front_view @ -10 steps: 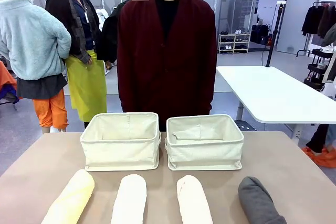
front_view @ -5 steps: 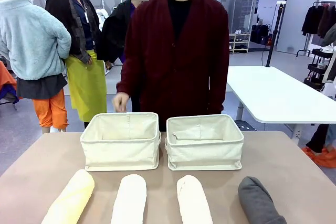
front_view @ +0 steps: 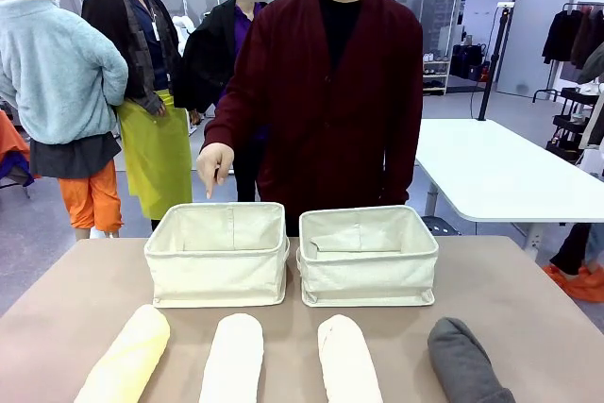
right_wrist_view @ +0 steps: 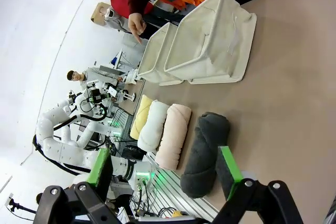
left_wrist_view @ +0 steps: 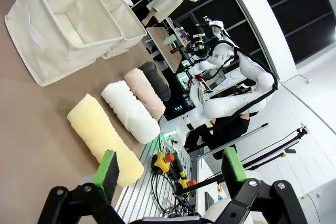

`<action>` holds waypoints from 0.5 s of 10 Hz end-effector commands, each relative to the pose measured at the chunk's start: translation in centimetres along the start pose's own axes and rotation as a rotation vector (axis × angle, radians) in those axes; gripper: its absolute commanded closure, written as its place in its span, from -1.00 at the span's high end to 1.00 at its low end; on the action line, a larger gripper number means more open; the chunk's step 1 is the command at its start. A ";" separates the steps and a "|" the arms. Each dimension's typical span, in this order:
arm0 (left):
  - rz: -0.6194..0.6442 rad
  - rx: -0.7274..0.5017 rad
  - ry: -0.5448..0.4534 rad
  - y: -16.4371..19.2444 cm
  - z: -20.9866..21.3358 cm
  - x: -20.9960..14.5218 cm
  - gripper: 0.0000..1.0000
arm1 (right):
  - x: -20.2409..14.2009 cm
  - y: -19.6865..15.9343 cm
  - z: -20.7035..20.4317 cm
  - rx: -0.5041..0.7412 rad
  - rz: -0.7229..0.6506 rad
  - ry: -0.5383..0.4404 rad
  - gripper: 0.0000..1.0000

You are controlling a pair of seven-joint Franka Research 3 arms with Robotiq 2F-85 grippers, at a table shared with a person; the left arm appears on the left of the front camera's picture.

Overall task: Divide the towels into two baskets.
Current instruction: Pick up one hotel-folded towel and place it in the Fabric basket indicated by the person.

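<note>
Tan tabletop (front_view: 528, 318): towels (front_view: 231, 356) rowed within my reach, baskets (front_view: 217, 276) paired beyond. Person's hand (front_view: 215, 165) points toward the left one. My left fingers (left_wrist_view: 108, 169) and right fingers (right_wrist_view: 228, 166) are spread, empty.

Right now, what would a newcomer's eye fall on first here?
The person's hand points down toward the left basket, beside the right basket at the far side of the table. Four rolls lie in a row at the near edge: yellow towel, white towel, cream-pink towel, dark grey towel.
</note>
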State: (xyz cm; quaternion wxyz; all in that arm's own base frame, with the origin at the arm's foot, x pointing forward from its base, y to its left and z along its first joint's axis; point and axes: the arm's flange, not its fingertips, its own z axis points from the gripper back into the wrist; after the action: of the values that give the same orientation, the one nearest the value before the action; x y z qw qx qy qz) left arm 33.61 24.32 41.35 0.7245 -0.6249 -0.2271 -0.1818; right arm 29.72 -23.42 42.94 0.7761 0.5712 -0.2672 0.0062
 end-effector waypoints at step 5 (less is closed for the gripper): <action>-0.001 0.005 0.003 -0.2 0.2 -0.2 1.00 | -0.2 0.3 0.1 0.006 0.007 -0.005 1.00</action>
State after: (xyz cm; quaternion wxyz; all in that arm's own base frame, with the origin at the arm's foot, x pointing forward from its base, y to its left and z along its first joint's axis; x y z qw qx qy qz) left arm 33.61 24.32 41.35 0.7245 -0.6249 -0.2271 -0.1818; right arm 29.72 -23.42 42.94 0.7761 0.5712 -0.2672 0.0062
